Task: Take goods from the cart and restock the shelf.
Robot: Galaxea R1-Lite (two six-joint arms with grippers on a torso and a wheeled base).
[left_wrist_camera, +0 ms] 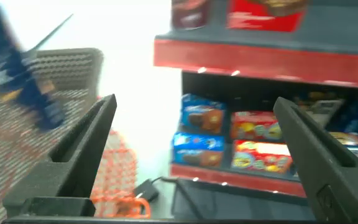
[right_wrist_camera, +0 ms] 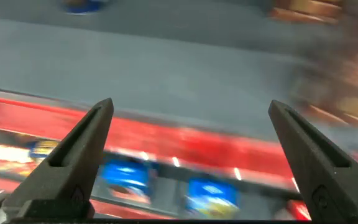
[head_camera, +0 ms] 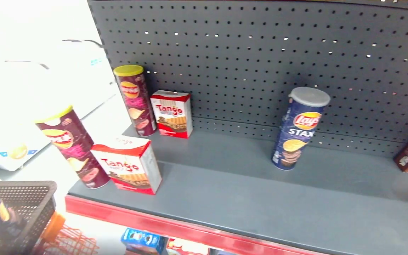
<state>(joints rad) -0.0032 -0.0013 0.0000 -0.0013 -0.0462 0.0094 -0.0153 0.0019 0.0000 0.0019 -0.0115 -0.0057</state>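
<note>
Left wrist view: left gripper (left_wrist_camera: 194,102) spread, empty; right gripper (right_wrist_camera: 191,104) too. Blue item (left_wrist_camera: 17,68) sits in basket (head_camera: 30,186) left of shelf (head_camera: 246,198). Risk: lifting it could clip maroon can (head_camera: 71,148) at shelf's front-left corner and topple it.
</note>
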